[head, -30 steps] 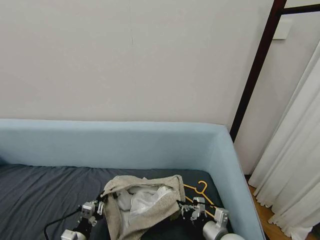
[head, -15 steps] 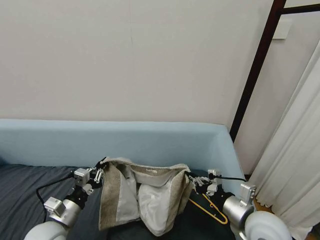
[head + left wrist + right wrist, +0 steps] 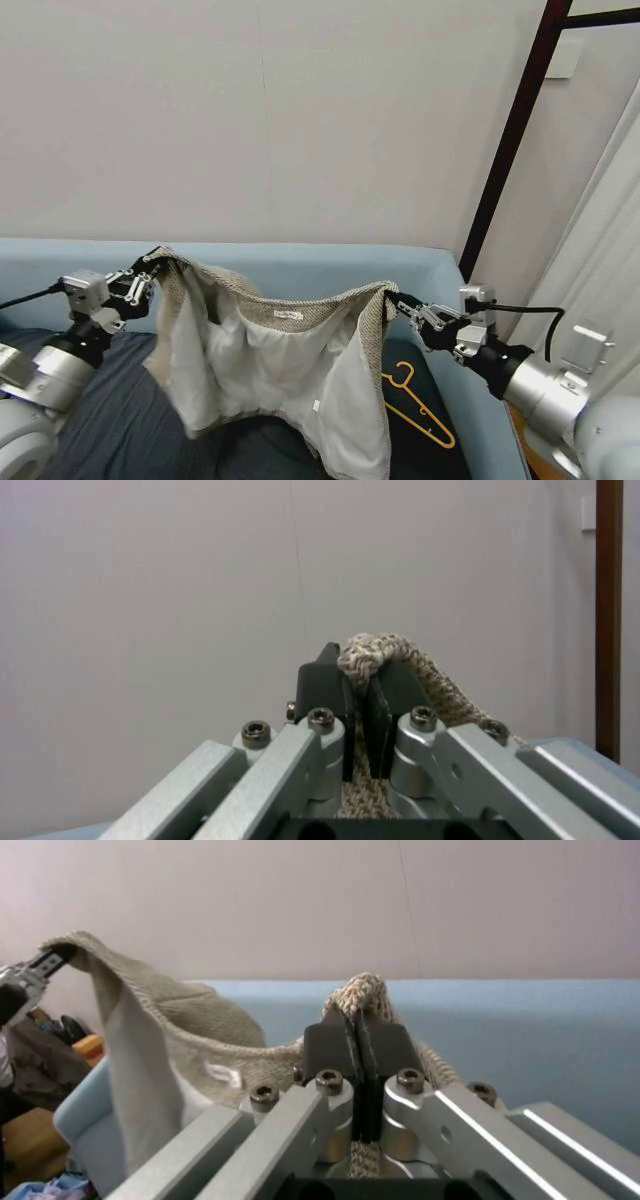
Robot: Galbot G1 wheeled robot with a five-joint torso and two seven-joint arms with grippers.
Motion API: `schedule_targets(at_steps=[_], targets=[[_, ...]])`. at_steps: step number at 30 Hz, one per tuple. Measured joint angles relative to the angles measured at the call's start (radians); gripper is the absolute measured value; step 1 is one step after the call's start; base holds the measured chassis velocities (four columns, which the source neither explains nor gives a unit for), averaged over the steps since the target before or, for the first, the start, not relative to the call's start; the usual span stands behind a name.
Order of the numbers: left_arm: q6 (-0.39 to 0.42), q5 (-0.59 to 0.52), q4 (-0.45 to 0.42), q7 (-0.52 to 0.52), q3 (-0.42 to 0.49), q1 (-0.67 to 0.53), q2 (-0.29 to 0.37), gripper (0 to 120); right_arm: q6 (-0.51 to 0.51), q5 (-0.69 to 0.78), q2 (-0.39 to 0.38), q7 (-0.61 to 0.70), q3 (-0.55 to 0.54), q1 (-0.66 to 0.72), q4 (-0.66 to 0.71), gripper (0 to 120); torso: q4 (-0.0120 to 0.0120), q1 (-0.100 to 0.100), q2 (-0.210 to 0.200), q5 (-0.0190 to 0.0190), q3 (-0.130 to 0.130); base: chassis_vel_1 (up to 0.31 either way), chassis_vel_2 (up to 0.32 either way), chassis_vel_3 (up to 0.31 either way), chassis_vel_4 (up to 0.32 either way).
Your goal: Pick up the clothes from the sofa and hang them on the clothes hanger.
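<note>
Garment [image 3: 280, 365]: beige knit piece with pale lining, held in the air above the sofa [image 3: 300, 262] and stretched open between both hands, lining side toward the head camera. The upper edge sags in a shallow curve between the two grip points. The body hangs down in front of the dark grey seat cushion [image 3: 60, 420]; whether the hem touches the cushion cannot be told.

Left hand [image 3: 152, 262]: up at the left, level with the top edge of the light blue backrest [image 3: 60, 262], pressed together on one upper corner of the garment. In the left wrist view, the black pads [image 3: 325, 690] pinch the knit edge, which bunches over their tips.

Right hand [image 3: 398, 300]: at the right, near the sofa's end wall and slightly lower than the left hand, pinching the opposite upper corner. In the right wrist view, the pads [image 3: 328, 1046] are closed on the knit edge, and the garment spans away to the left hand [image 3: 35, 971] farther off.

Hanger [image 3: 415, 400]: yellow, lying flat on the seat cushion at the sofa's right end, below the right hand and just beside the garment's hanging right edge; contact cannot be told.

Dark wooden post [image 3: 510, 140]: leaning upward behind the sofa's right end, with a white curtain [image 3: 610, 250] to its right.
</note>
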Motion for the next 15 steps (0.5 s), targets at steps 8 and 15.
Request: schedule_targets(at_steps=[8,15], targets=[[0.045,0.074,0.097,-0.042,0.183,-0.093,-0.082,2,-0.016,-0.056,0.069,-0.026,-0.132,0.019,-0.062,0,-0.0003,0.0,0.0,-0.0006,0.0,0.0,0.0,0.0,0.0],[0.086,0.133,0.219,-0.08,0.462,-0.286,-0.167,2,-0.031,-0.144,0.186,-0.056,-0.338,0.073,-0.254,0,-0.0004,0.0,0.0,-0.0006,0.0,0.0,0.0,0.0,0.0]])
